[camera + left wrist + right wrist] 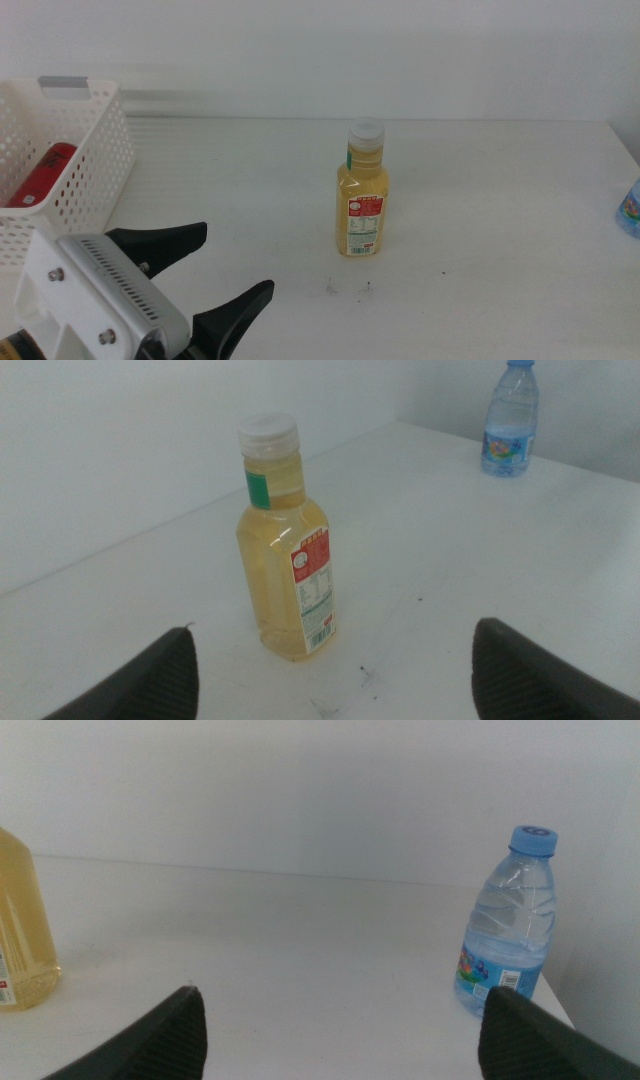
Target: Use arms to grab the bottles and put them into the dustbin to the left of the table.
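1. Middle view: nearest to me is the left gripper (205, 270) at the bottom-left corner, white ribbed body with screws, black jaws spread wide and holding nothing. Its body is cut off by the frame edge.
2. Same view: the yellow juice bottle (363, 192) stands upright on the table (480, 190), near mid-table, ahead of and to the right of the jaw tips, clearly apart from them. Long axis vertical, white cap up, label facing me.
3. Same view: the dustbin (85, 165) sits at the left edge, partly cropped. The red soda can (40, 175) lies tilted inside it, only partly visible behind the perforated wall. A sliver of the water bottle (630, 208) shows at the right edge, mostly cut off.
4. Left wrist view: jaws wide apart, only their tips in frame. Juice bottle (285, 560) upright between and beyond them, not touching. Water bottle (510, 422) upright far behind near the table's edge, its top cropped.
5. Right wrist view: right gripper (340, 1030) jaws also wide apart, empty. Water bottle (508, 925) upright with blue cap up, beyond one jaw, apart from it. Juice bottle (22, 935) at the opposite edge, mostly cropped. I can't see this gripper in the middle view.
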`<state>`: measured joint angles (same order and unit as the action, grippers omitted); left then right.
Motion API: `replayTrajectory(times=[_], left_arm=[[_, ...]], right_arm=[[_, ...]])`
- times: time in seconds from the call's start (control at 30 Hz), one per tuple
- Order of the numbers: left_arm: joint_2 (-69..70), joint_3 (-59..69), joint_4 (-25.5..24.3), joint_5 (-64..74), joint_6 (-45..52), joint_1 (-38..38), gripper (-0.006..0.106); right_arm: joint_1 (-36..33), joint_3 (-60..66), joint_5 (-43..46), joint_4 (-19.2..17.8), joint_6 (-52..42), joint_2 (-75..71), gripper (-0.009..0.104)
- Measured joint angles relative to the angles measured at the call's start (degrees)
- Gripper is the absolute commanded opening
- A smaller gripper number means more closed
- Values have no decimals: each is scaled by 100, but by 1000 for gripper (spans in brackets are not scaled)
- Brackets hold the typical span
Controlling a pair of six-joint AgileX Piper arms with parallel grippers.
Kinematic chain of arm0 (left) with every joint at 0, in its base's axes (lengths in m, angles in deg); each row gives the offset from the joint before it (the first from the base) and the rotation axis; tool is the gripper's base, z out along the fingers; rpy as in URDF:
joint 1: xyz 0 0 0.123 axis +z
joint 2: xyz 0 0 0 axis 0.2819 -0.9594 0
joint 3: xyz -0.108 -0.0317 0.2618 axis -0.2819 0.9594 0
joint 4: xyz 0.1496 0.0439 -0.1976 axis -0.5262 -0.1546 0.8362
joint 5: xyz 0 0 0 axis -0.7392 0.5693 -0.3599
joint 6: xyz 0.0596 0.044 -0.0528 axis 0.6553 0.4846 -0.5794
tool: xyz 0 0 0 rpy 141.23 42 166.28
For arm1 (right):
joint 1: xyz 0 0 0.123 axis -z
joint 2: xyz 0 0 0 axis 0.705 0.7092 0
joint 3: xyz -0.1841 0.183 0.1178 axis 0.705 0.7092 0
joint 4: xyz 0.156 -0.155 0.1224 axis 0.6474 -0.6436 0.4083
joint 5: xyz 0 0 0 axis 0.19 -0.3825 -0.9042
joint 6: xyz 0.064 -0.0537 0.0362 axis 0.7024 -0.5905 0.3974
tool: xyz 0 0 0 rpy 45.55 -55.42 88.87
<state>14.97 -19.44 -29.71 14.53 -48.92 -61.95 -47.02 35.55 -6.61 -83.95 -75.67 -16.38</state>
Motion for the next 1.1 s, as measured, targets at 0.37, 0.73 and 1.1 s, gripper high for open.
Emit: replayTrajectory(times=[0.37,0.73,1.1], left_arm=[[-357,470,-35,-1039,-370,-9,94],[-2816,569,-96,-3518,-1099,4,94],[-4986,-880,-1009,-3885,-1831,427,94]], right_arm=[[0,0,0,0,0,0,93],[0,0,0,0,0,0,93],[0,0,0,0,0,0,93]])
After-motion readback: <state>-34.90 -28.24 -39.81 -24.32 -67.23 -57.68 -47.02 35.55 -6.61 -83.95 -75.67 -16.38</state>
